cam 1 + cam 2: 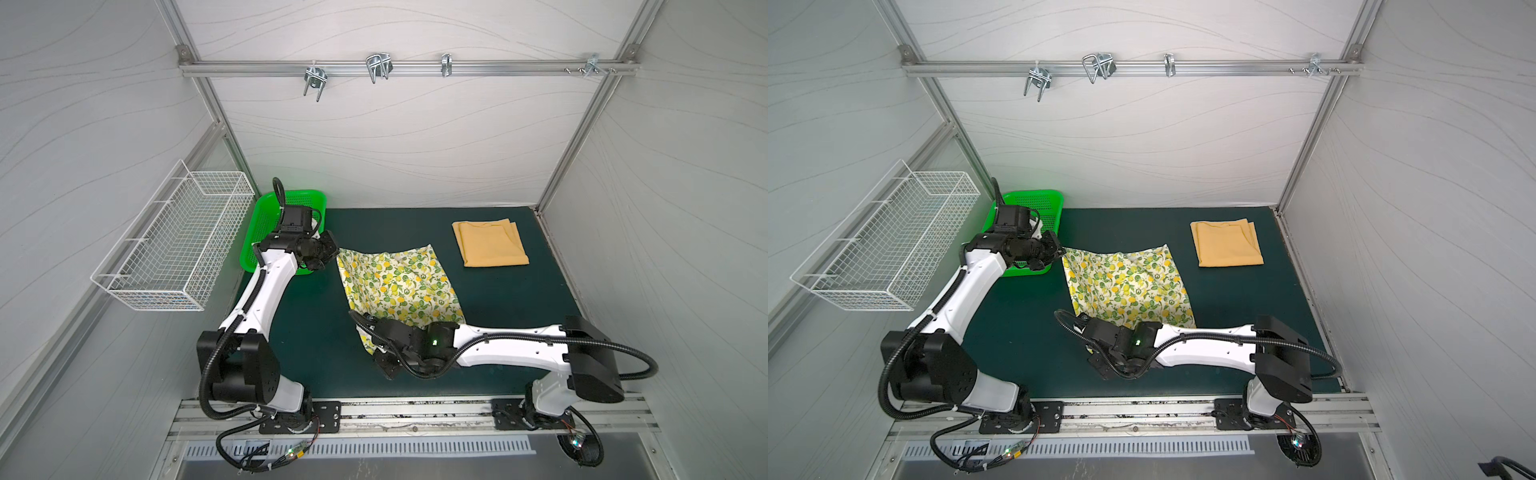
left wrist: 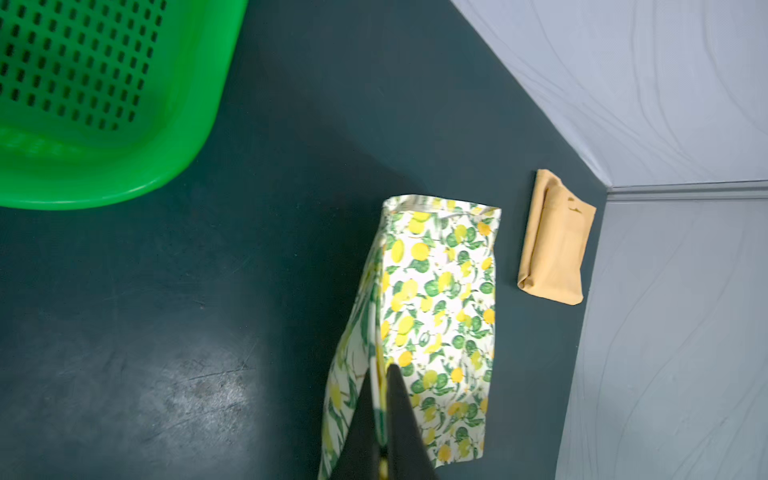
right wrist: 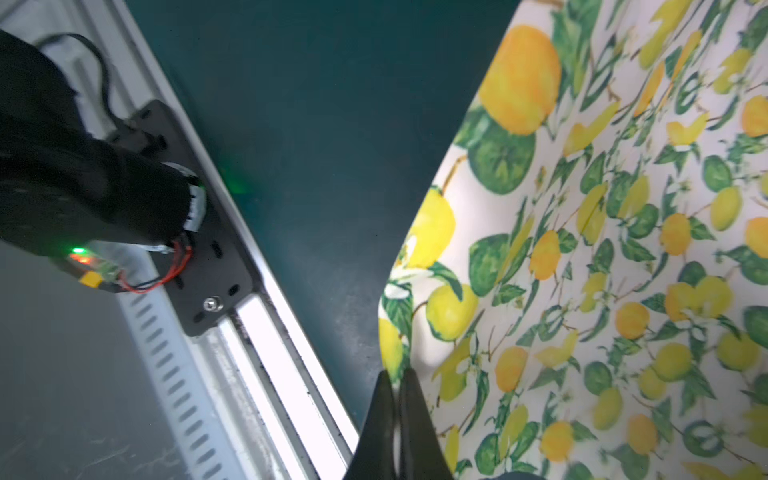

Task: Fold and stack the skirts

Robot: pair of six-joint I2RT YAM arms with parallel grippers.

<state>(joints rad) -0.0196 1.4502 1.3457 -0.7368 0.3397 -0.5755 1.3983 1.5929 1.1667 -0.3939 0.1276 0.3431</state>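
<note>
Right jaws clamp the near corner of the soft lemon-print skirt; left jaws pinch its far corner beside the perforated green basket. Mustard skirt lies folded, a flat rectangle, far right on the dark matte surface

Bare dark green mat lies open between the cream lemon-printed cloth skirt at the middle and the folded mustard-yellow cloth skirt at far right. A green perforated plastic basket fills the far left corner; a white wire basket juts from the left wall.
</note>
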